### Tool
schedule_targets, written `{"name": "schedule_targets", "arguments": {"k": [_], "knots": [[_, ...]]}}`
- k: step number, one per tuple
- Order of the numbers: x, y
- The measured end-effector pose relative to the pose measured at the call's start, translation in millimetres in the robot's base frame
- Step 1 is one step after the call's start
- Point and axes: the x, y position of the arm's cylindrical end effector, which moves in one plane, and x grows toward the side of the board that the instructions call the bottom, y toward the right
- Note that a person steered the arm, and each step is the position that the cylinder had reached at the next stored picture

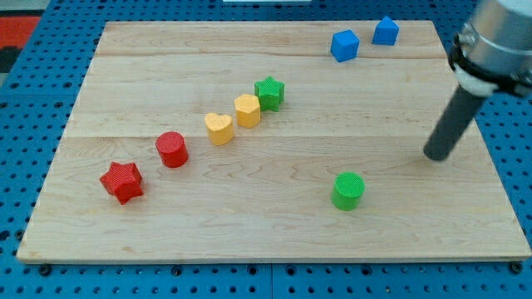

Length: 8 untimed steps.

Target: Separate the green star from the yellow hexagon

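Note:
The green star (269,92) sits near the middle of the wooden board (166,232), touching the upper right side of the yellow hexagon (247,110). My tip (435,156) rests on the board at the view's right, far to the right of both blocks and a little lower. Nothing lies between it and them except bare wood.
A yellow heart (219,128), a red cylinder (172,149) and a red star (122,181) continue the diagonal line down to the left. A green cylinder (347,190) is lower left of the tip. A blue cube (344,45) and another blue block (385,31) sit at the top right.

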Motion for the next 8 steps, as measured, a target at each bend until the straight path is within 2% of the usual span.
{"name": "schedule_targets", "arguments": {"k": [3,4,5,6,8], "knots": [[-103.7,-166.6],[-139.2,-204.2],[-143.9,-251.0],[-143.8,-256.1],[-110.6,-239.2]]}}
